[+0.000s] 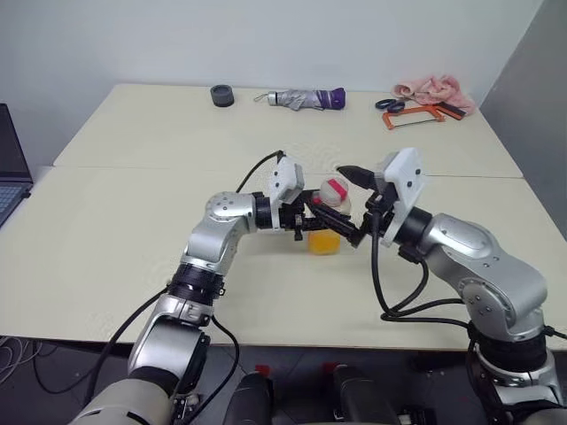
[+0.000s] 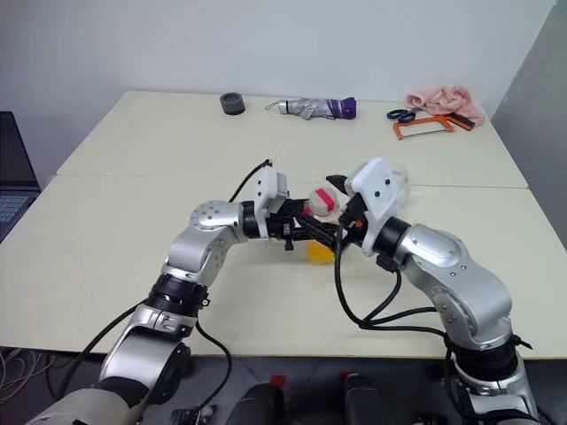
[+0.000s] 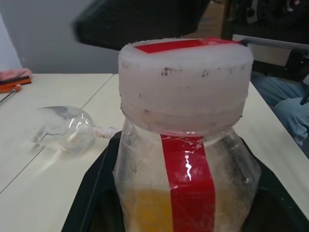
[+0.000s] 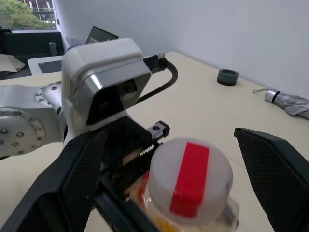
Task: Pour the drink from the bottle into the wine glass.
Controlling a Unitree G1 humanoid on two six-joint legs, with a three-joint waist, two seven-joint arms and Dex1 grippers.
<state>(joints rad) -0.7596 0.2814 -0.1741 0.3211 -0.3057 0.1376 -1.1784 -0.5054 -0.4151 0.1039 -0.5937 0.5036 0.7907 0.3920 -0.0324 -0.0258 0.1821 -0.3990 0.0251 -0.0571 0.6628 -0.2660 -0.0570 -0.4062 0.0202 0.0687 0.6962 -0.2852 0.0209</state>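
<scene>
Bottle (image 1: pixel 329 219) stands upright, pinched by left gripper (image 1: pixel 326 221); right gripper (image 4: pixel 169 159) is spread wide, straddling its cap (image 4: pixel 189 176).

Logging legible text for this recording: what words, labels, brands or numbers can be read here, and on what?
None can be read.
Bottle: its red label strip and the red band on its cap are plain, with no print.
Cap side: small dark specks, not legible as letters.
Folded umbrella and laptop: no readable markings.
</scene>
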